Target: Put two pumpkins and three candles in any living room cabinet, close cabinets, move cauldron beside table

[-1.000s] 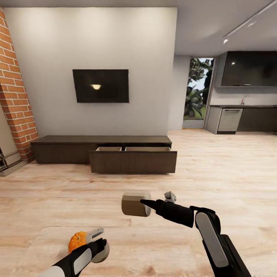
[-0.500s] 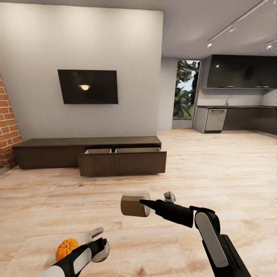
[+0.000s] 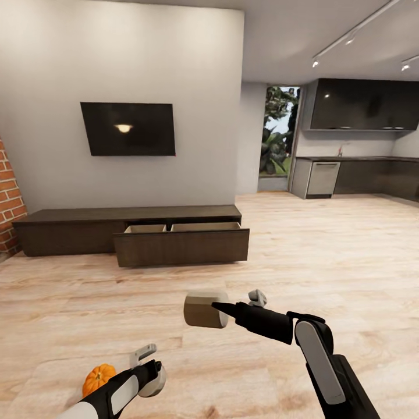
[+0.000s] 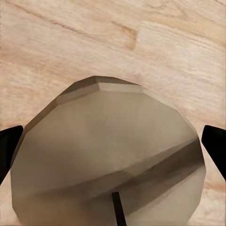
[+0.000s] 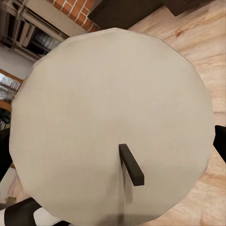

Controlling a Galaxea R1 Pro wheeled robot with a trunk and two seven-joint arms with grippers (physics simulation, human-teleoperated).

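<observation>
Robot in transit across the living-room floor, facing the long dark cabinet (image 3: 125, 230) under the wall-mounted TV (image 3: 128, 128).

Cabinet's right-hand drawer (image 3: 181, 244) stands pulled out, pale interior showing. Judged: left open as the drop point for what the arms carry.

Right end effector (image 3: 216, 311) pinches a cream candle (image 3: 205, 309), held out ahead at mid height with its flat end toward the wrist camera. Right wrist view: candle face (image 5: 110, 125) with the dark wick at centre, fingers on either side. Held forward probably so it can go straight over the drawer lip.

Left end effector (image 3: 150, 372) sits low at the robot's side. Left wrist view shows a second candle (image 4: 106, 153) between the dark fingertips (image 4: 9, 146), so it is closed on that candle.

An orange pumpkin (image 3: 97, 377) lies on the wooden floor (image 3: 326, 256) just beside the left arm (touching or not, cannot tell), not yet collected.

Kitchen units (image 3: 355, 174) off to the right, no part of the task. Drawer well apart from both candles; approach comes first.
</observation>
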